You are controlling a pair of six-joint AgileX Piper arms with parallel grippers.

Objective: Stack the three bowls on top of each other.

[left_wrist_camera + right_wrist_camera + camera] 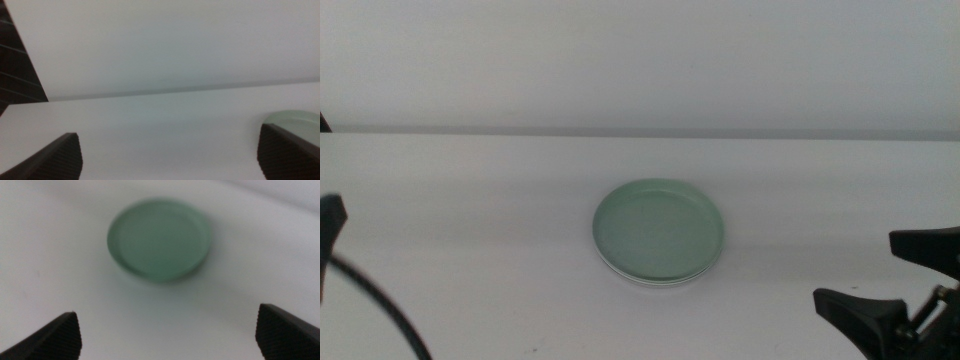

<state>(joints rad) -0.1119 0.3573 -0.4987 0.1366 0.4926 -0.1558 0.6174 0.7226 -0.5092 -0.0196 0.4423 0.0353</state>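
White table [470, 250], pale wall [640, 60] behind.

Stack of bowls [659, 231] mid-table [470, 220], right tool [895, 285] to its right.

Bright even light, soft shadows, blurry wrist views

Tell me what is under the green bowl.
A pale rim peeks out below the green bowl, so at least one bowl lies under it. How many, and their colours, is covered.
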